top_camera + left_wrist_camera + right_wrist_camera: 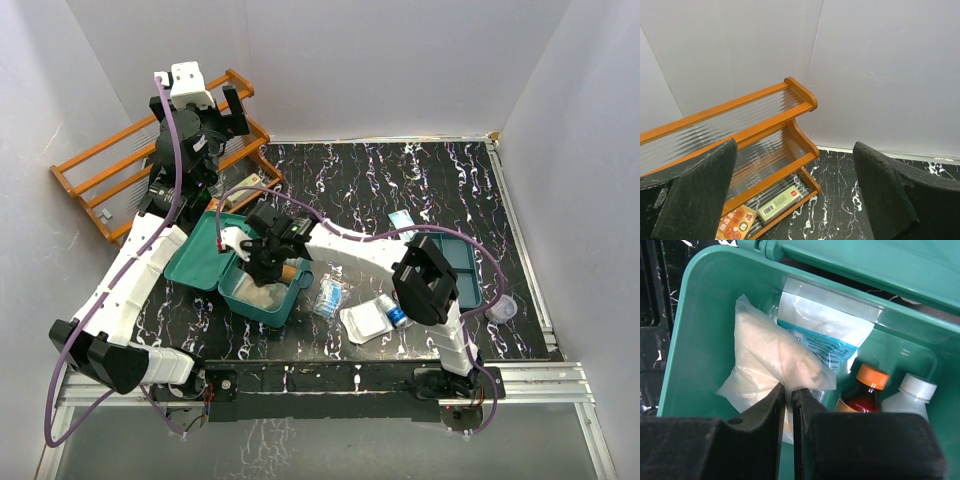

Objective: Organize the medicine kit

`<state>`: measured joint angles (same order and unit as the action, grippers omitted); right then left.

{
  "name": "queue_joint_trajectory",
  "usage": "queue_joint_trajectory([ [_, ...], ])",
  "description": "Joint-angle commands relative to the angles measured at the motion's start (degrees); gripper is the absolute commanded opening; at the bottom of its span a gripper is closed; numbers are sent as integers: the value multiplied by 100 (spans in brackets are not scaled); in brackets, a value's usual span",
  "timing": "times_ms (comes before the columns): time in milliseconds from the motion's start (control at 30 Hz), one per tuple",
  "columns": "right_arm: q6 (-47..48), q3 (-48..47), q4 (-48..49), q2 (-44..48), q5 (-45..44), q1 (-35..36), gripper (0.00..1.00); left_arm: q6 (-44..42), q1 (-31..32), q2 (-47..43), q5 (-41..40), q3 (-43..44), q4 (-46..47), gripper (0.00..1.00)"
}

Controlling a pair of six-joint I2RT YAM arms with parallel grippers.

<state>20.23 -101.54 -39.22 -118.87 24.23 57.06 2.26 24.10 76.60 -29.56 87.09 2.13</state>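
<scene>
The medicine kit [236,293] is a teal box that stands open at the table's left front, its lid [197,259] laid back to the left. My right gripper [268,258] reaches down into it. In the right wrist view the gripper [789,388] is shut on the edge of a white plastic pouch [760,362] inside the kit [695,330]. Behind the pouch lies a clear blue-printed pouch [832,335]. A brown bottle with an orange cap [866,390] and a white bottle [912,395] stand at the right. My left gripper [232,112] is open and empty, raised by the wooden rack [105,175].
The orange rack [765,120] holds a pale box [780,202] and an orange pack [735,222]. On the table lie a clear pouch [328,295], a white packet [365,322], a small blue-labelled bottle [393,312], a small blue packet [402,221] and a flat teal tray [468,262].
</scene>
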Motion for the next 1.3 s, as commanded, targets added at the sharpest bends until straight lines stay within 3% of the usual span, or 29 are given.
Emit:
queue_joint_trajectory([
  [0,278,-364,32,-15,-376,92,9,-133,-23,-250,-62,155,141,98],
  [200,313,-417,-38,-87,-532,120,13,14,-28,-242,3,215,48,98],
  [400,135,-391,-48,-26,-472,130,29,85,-28,-280,-12,232,-4,98],
  [800,-1458,-839,785,393,-1359,-65,42,167,-23,-392,109,247,-36,98],
  [1033,-2812,191,1755,1413,-2386,-568,48,165,-28,-605,373,256,-119,99],
  [1267,-4432,2039,2651,2917,-3309,-1344,54,164,-28,-598,1600,309,-856,99],
])
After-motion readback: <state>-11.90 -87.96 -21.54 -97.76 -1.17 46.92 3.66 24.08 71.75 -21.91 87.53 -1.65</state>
